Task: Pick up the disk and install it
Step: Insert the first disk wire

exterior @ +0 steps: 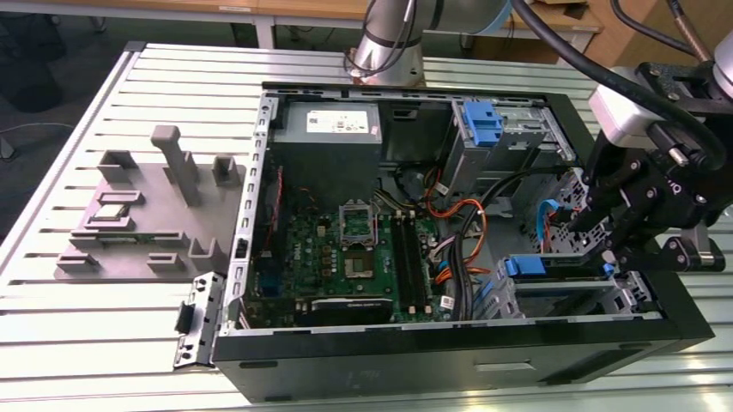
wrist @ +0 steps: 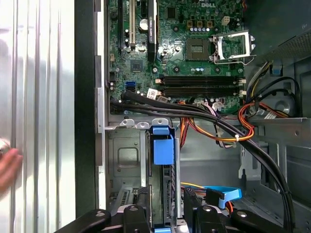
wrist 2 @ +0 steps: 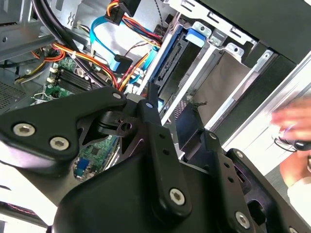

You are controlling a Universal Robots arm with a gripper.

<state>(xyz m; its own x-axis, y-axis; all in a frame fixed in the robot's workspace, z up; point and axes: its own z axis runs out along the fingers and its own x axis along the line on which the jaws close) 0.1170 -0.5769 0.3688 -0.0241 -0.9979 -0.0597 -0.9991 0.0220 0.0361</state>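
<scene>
An open desktop computer case lay on a slotted metal table. The arm's black gripper was poised directly over the metal drive cage built into the case. The disk sat inside that cage, edge-on in its slot. It appeared as a long blue strip with a dark drive edge against it.

In both wrist views the gripper's two fingers stood spread, one to each side of the slot holding the disk. There was a plain gap between them and nothing clamped. Whether a fingertip touched the cage could not be told.

A green motherboard and a bundle of orange and black cables lay just beside the cage. A person's blurred hand showed beyond the case wall nearest the cage.

As a judgement, the pick-up was over and the work stood at the installing step, with the disk well into the cage. Finishing would call for a straight push along the slot until the carrier sat flush, with the fingers kept off the cables beside the cage.
</scene>
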